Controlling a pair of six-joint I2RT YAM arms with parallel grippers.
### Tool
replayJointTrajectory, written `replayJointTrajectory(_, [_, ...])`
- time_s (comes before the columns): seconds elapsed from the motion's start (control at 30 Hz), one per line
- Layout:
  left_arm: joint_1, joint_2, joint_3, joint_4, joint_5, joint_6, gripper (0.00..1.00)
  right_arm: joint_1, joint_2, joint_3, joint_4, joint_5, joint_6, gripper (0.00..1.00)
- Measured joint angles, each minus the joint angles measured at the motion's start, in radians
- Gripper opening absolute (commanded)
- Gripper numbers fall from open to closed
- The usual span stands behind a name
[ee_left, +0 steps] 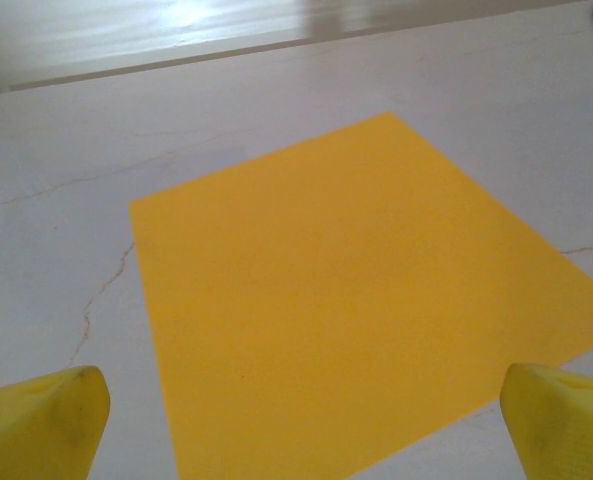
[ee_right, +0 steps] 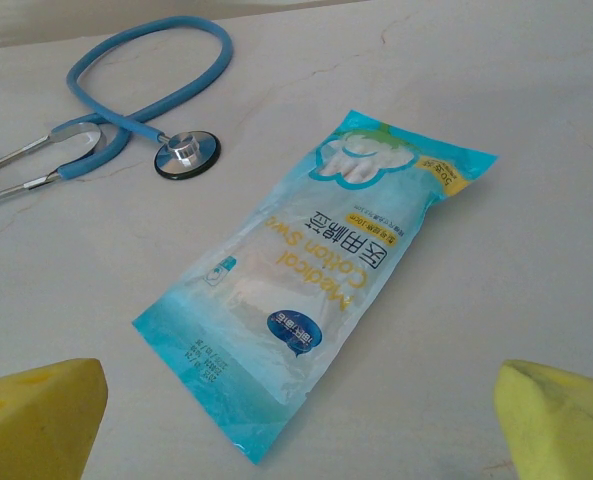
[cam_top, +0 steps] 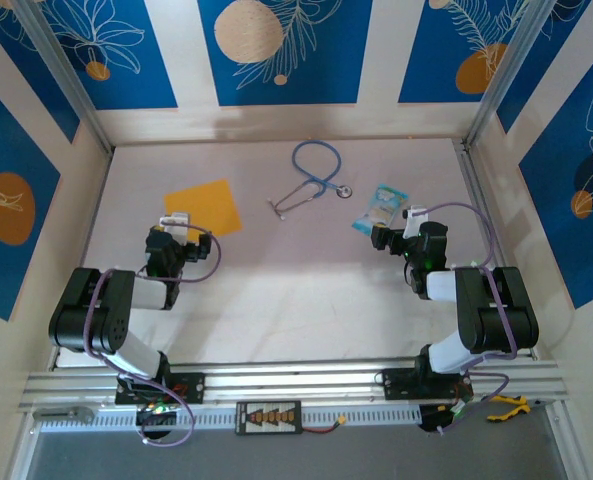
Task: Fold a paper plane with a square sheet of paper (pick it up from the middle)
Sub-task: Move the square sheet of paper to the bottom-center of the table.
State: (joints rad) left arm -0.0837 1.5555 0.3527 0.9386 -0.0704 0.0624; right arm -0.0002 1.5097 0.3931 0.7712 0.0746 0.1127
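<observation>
The square sheet of paper [cam_top: 204, 207] [ee_left: 356, 290] is plain orange-yellow and lies flat and unfolded on the pale table, left of centre. My left gripper [cam_top: 177, 226] [ee_left: 306, 425] hovers at the sheet's near edge, open, its yellow fingertips [ee_left: 46, 420] wide apart with nothing between them. My right gripper [cam_top: 392, 233] [ee_right: 296, 430] is on the right side of the table, away from the sheet. It is open too and holds nothing. The paper plane is out of view.
A light-blue cotton-swab packet [cam_top: 381, 207] [ee_right: 316, 280] lies just ahead of the right gripper. A blue stethoscope [cam_top: 311, 180] [ee_right: 146, 100] rests at the back centre. Panel walls [cam_top: 276, 120] enclose the table on three sides.
</observation>
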Motion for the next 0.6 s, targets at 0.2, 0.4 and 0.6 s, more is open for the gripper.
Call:
replayJointTrajectory(0.2, [0.0,0.0,0.0,0.002,0.001,0.0,1.0,0.0,0.0,0.0,0.0,0.0,0.0,0.99])
replayJointTrajectory(0.4, [0.0,0.0,-0.015,0.034,0.023,0.0,1.0,0.0,0.0,0.0,0.0,-0.016,-0.004,0.99])
replayJointTrajectory(0.6, [0.0,-0.003,-0.024,0.048,0.025,0.0,1.0,0.0,-0.001,0.0,-0.002,-0.037,-0.012,0.99])
